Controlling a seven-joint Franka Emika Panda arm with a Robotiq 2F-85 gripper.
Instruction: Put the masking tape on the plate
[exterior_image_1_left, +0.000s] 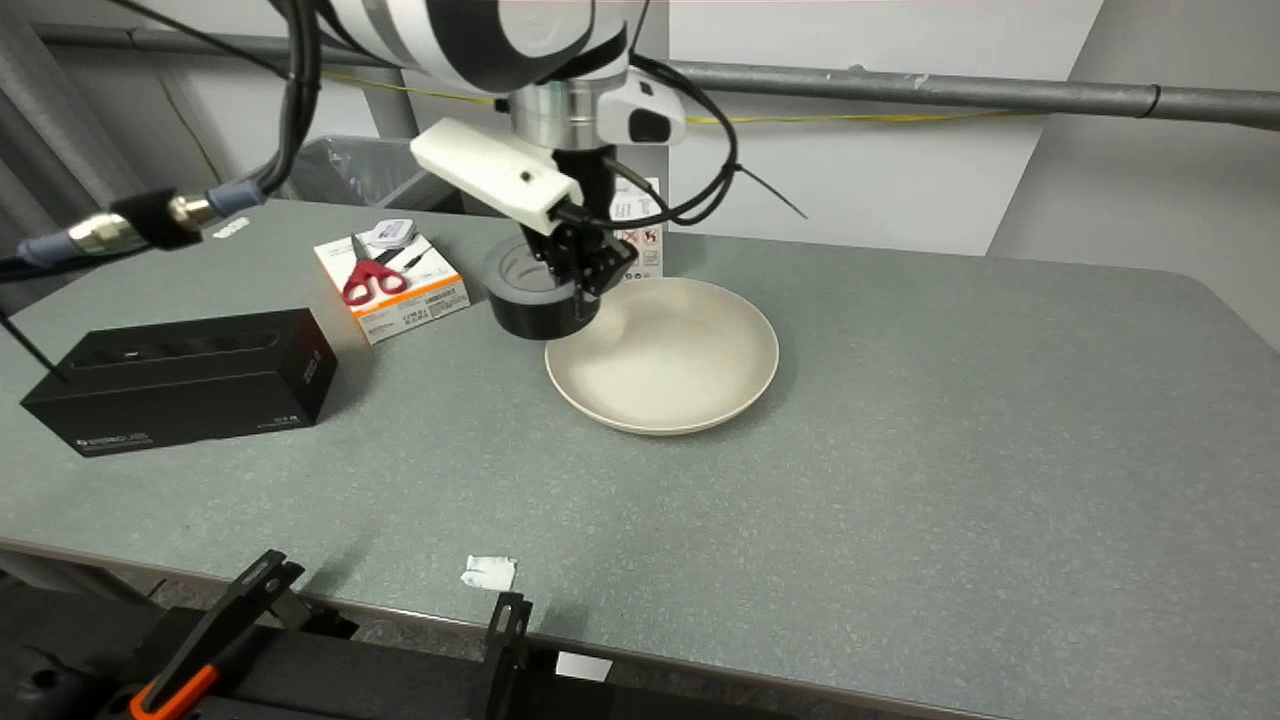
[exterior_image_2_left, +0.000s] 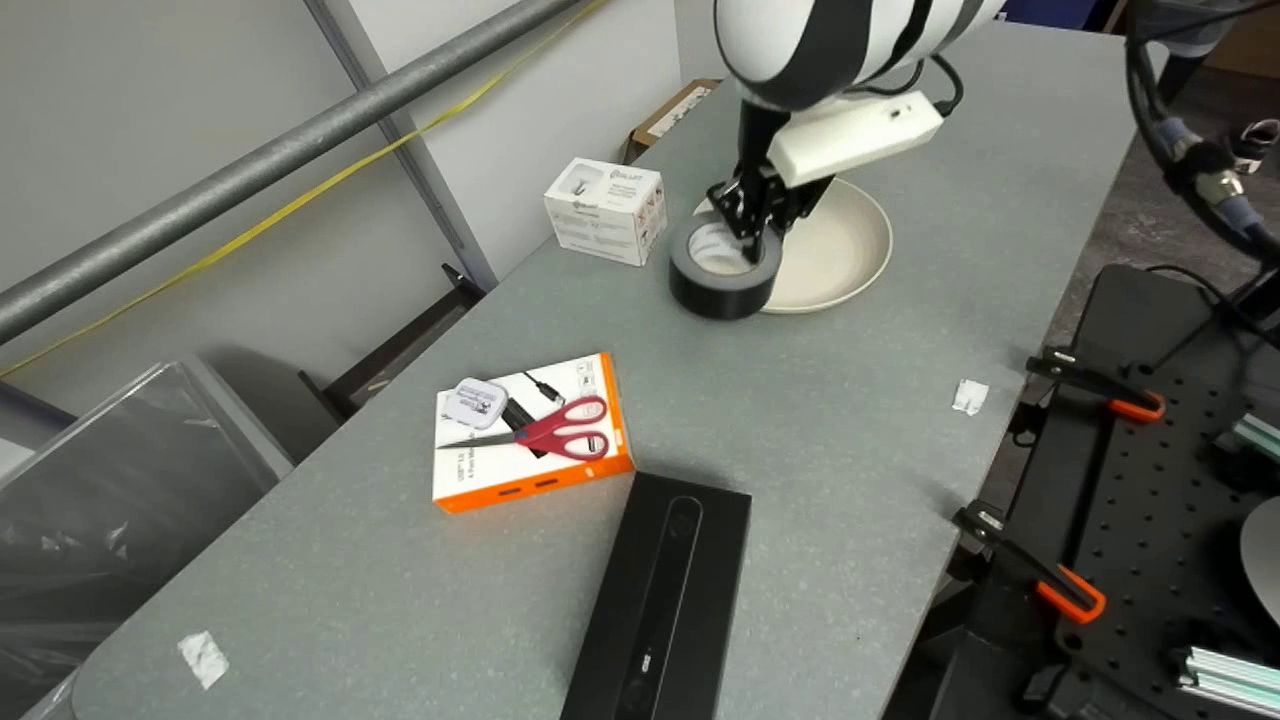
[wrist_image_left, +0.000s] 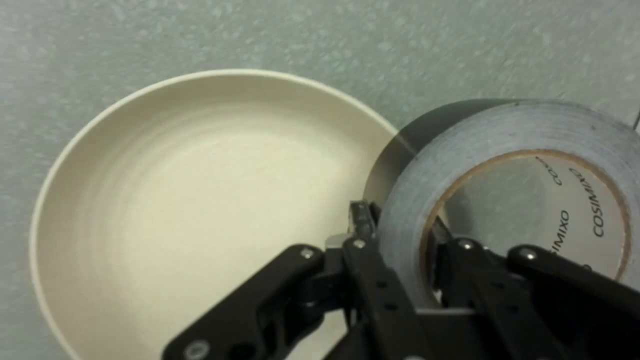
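Masking tape (wrist_image_left: 505, 132): black, ring-shaped, greyish face; printed inside, seemingly "COSIMIXO".

both ext. views well lit. soft shadows by plate (exterior_image_1_left: 680, 365) & black box (exterior_image_1_left: 185, 392). wrist view blurry, esp. tabletop (wrist_image_left: 300, 35).

Scissors (exterior_image_2_left: 548, 432) lie on a flat box (exterior_image_2_left: 500, 470); a white carton (exterior_image_2_left: 608, 212) stands near the bench's (exterior_image_2_left: 400, 580) back edge, a bin (exterior_image_2_left: 115, 525) beyond.

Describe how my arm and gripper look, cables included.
A rounded white arm with black and grey bands, a cylindrical silver metal wrist collar and an oblong white box; a black jointed gripper with silvery screws; black cables with metallic connectors.
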